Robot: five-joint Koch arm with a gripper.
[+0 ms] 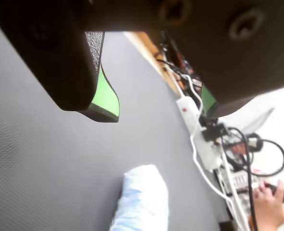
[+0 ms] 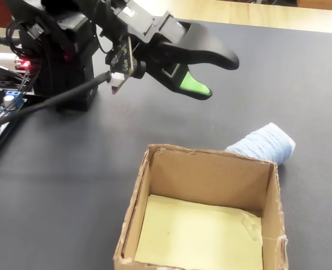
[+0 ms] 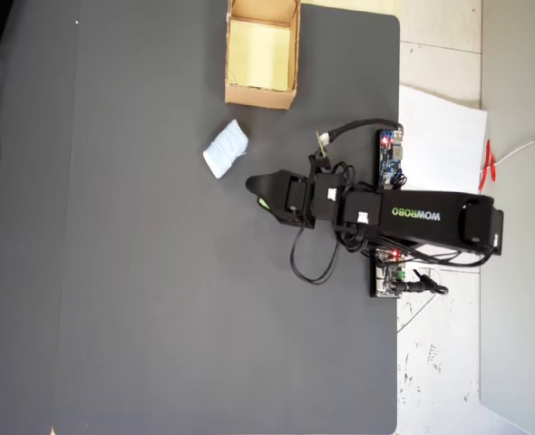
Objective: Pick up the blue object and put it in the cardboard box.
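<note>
The pincer [image 2: 214, 76] hangs open and empty above the dark tabletop [image 3: 141, 299]. The blue object [image 3: 226, 149] lies near it, just beside the cardboard box [image 3: 261, 94]. Approach step: next, lower the jaws around the bundle
</note>
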